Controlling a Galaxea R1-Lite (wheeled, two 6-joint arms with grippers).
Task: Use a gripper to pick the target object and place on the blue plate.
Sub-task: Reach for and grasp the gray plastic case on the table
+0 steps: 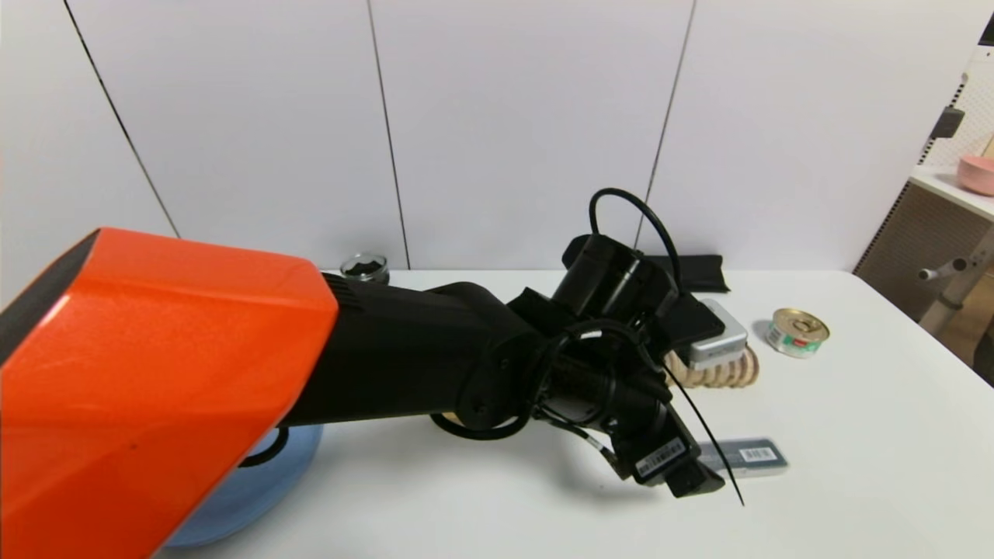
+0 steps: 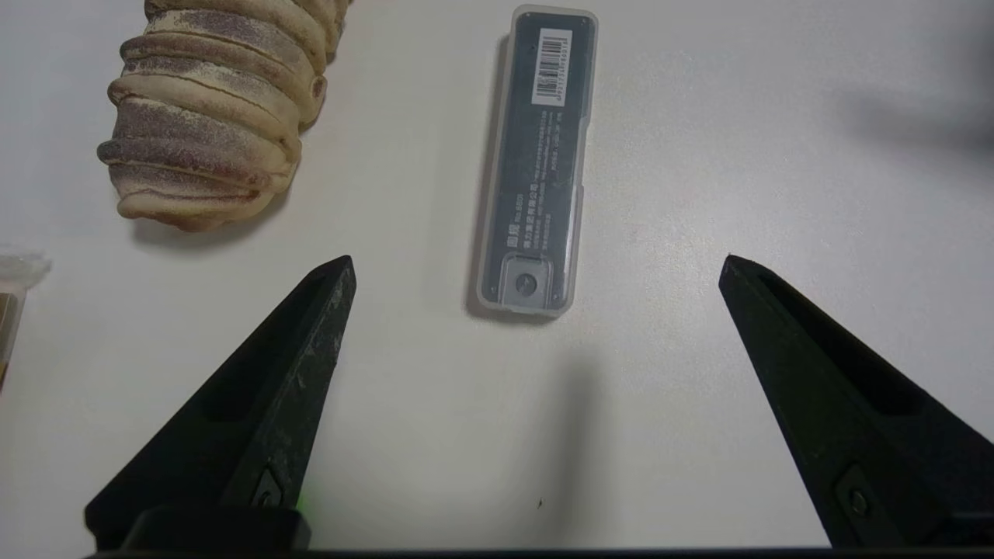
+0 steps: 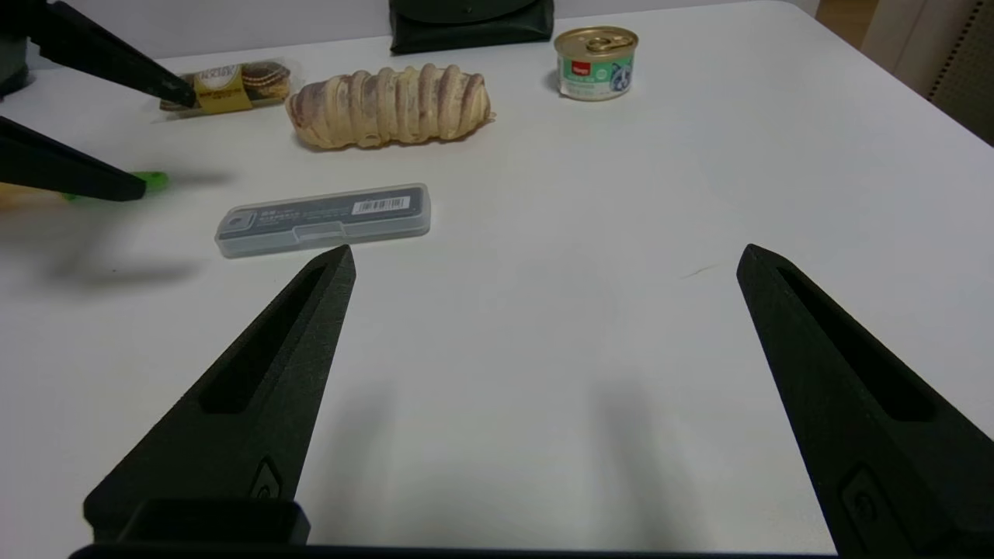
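The grey translucent case point(image 2: 536, 163), with a white barcode label at its far end, lies flat on the white table point(image 2: 738, 155). My left gripper point(image 2: 536, 264) hovers just short of the case's near end, open wide, with nothing between its fingers. In the head view the left arm with its orange shell point(image 1: 155, 388) reaches across the table, and the case point(image 1: 749, 454) shows just beyond the black hand. The blue plate point(image 1: 256, 481) sits at the near left, mostly hidden under that arm. My right gripper point(image 3: 543, 252) is open and empty over bare table, nearer than the case point(image 3: 322, 220).
A ridged bread roll point(image 1: 722, 373) lies behind the case, with a small tin can point(image 1: 796, 332) to its right and a black pouch point(image 1: 691, 272) at the back edge. A chocolate packet point(image 3: 225, 84) lies beside the roll. A small jar point(image 1: 365, 266) stands far back.
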